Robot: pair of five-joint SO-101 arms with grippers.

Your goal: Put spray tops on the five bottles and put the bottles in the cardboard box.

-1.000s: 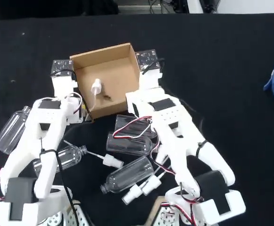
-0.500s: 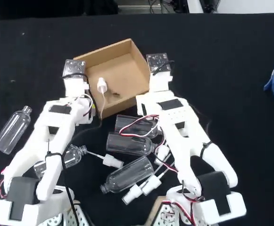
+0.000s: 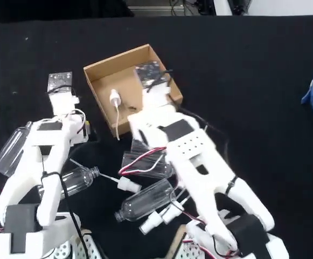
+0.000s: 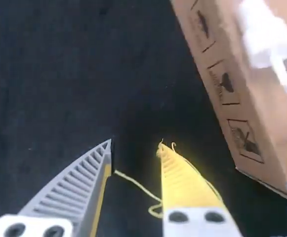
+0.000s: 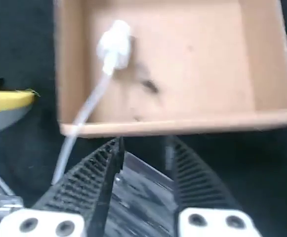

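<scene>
The white spray top (image 5: 114,47) lies with its head inside the open brown cardboard box (image 5: 207,59). Its thin tube runs lengthways over the box's near wall and out toward the clear plastic bottles (image 3: 145,199), which lie on their sides on the black desk (image 3: 253,65). My right claw (image 5: 144,143) hangs just outside that near wall with its fingers apart, over the bottle nearest the box (image 5: 143,192); I cannot tell whether it touches. My left claw (image 4: 136,145) is beside the box's outer side wall, fingers apart, holding nothing.
</scene>
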